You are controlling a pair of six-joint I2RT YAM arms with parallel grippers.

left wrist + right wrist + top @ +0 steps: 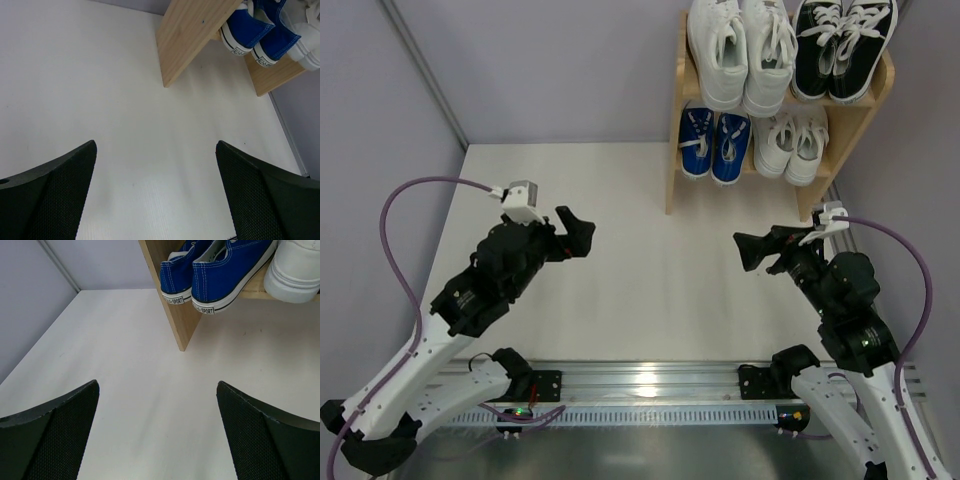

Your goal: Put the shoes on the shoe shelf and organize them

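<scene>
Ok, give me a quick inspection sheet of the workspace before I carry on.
Surface: white table, no shoes lying on it in view.
Job's things: shoe shelf at the far right. Upper tier holds the white low-tops and black sneakers. Lower tier holds the blue sneakers and smaller white lace-ups.
Clutter: nothing seen.
Grippers: left pincer open and empty. Right pincer open and empty. Both are off the shelf.
Cables: left arm's purple cable and right arm's purple cable each loop beside their arm and touch no shoe.
Surroundings: grey walls; metal rail at the near edge.
</scene>
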